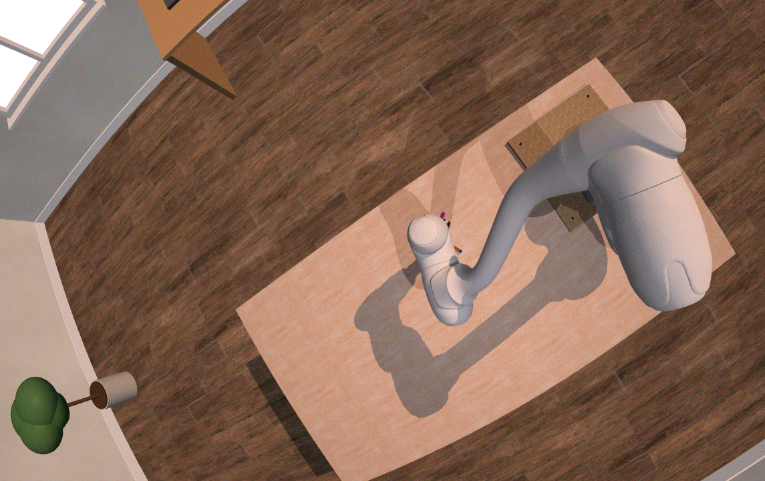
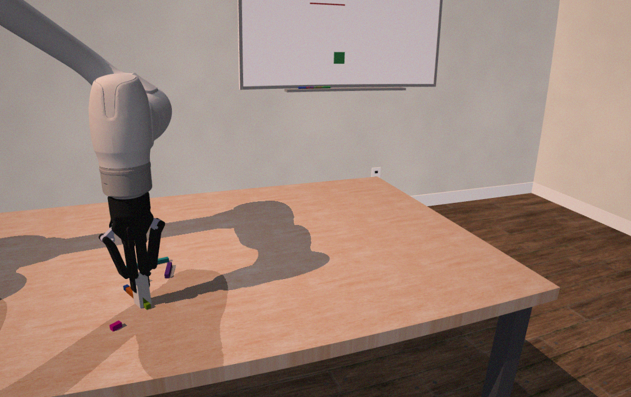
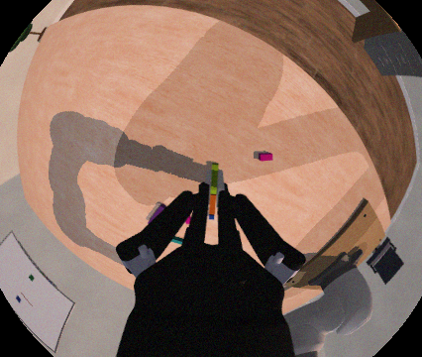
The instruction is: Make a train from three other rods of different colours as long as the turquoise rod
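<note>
My black two-finger jaws [image 2: 142,296] are nearly shut, their tips down by the small lime rod [image 2: 147,305] and orange rod [image 2: 128,291] on the pale wooden tabletop [image 2: 357,256]; whether they pinch anything, I cannot tell. The turquoise rod [image 2: 162,259] lies just behind, a short magenta rod [image 2: 116,325] nearer. Bare wood stretches right.

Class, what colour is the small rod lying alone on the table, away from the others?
Magenta. The lone rod shows best in the exterior view.
</note>
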Motion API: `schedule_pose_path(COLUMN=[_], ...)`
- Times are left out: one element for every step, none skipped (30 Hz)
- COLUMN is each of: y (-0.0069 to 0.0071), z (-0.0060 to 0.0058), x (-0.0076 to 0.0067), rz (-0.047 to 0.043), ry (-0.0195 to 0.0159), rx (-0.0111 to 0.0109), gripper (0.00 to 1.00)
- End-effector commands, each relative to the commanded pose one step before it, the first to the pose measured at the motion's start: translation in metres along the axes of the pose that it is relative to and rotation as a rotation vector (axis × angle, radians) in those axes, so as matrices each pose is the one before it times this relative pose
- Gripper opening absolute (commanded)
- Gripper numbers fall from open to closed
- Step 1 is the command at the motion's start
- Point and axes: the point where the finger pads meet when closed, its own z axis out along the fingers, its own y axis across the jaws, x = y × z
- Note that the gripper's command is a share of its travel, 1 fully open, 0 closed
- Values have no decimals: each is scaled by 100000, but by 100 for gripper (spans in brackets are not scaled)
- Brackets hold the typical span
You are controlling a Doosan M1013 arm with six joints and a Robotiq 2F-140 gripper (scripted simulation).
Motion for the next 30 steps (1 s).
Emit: schedule_pose_path(y=[-3, 0, 0, 0, 0, 0, 0, 0, 0, 0, 0, 0, 0, 0, 0, 0, 0, 0, 0, 0, 0, 0, 0, 0, 0, 0, 0, 0, 0, 0], z=[-10, 0, 0, 0, 0, 0, 0, 0, 0, 0, 0, 0, 0, 0, 0, 0, 0, 0, 0, 0, 0, 0, 0, 0, 0, 0, -3, -19, -48, -87], x=[-3, 0, 0, 0, 0, 0, 0, 0, 0, 0, 0, 0, 0, 0, 0, 0, 0, 0, 0, 0, 0, 0, 0, 0, 0, 0, 0, 0, 0, 0], rz=[-2, 0, 0, 0, 0, 0, 0, 0, 0, 0, 0, 0, 0, 0, 0, 0, 0, 0, 0, 0, 0, 0, 0, 0, 0, 0, 0, 0, 0, 0], ry=[-9, 0, 0, 0, 0, 0, 0, 0, 0, 0, 0, 0, 0, 0, 0, 0, 0, 0, 0, 0, 0, 0, 0, 0, 0, 0, 0, 0, 0, 0], rx=[21, 0, 0, 0, 0, 0, 0, 0, 0, 0, 0, 0, 0, 0, 0, 0, 0, 0, 0, 0, 0, 0, 0, 0, 0, 0, 0, 0, 0, 0], gripper=[3, 3, 3, 5, 5, 5, 8, 8, 8, 10, 10, 10, 12, 12, 12, 15, 15, 15, 15, 15, 15, 15, 15, 15, 15, 15, 15, 15, 15, 15])
